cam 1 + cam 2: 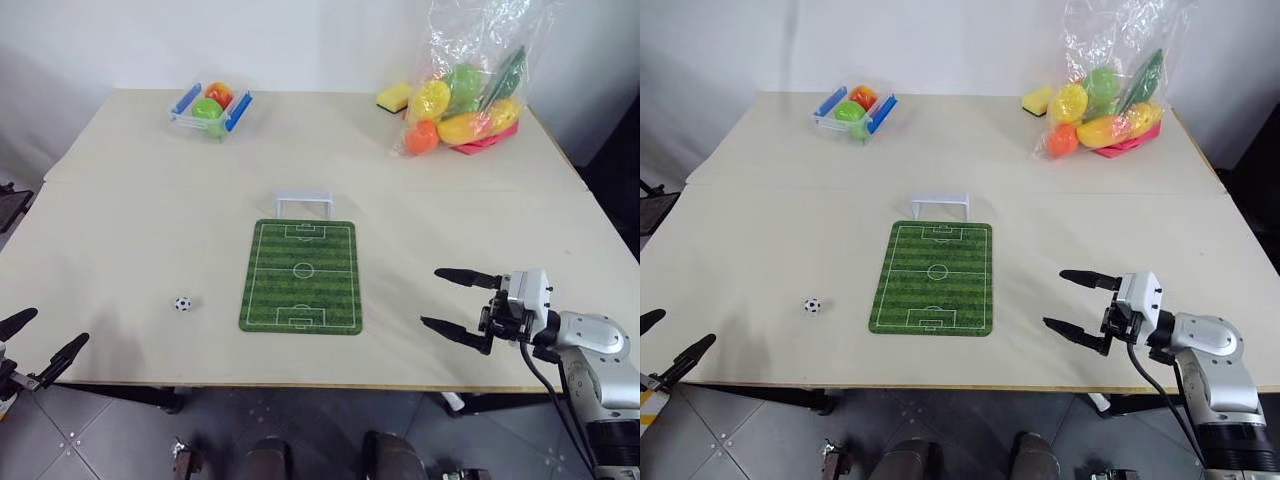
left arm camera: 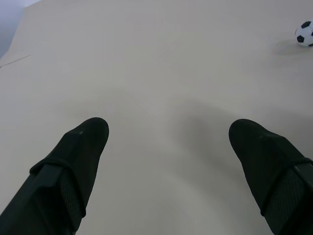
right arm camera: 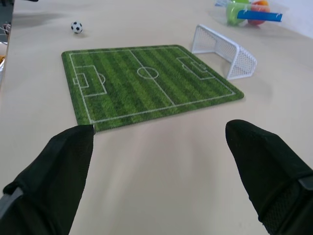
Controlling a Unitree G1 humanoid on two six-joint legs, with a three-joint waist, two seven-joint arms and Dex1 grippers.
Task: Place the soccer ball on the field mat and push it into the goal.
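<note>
On the smooth beige surface [image 1: 150,200], the tiny black-patched white soccer ball [image 1: 182,303] is sitting beside the striped green field mat [image 1: 301,276]; my left gripper [image 1: 40,345] and right gripper [image 1: 452,300] are hanging released, empty.

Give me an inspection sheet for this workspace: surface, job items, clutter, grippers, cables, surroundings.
Surface: beige table, a seam running across it.
Job's things: ball on bare table left of the mat, not on it; goal at the mat's far end.
Clutter: basket of toy fruit far left; bag of toy fruit far right, yellow sponge beside it.
Grippers: left gripper open, empty, at the near left edge; right gripper open, empty, right of the mat.
Cables: black cable along the right arm.
Surroundings: white wall behind; grey tiled floor below.
</note>
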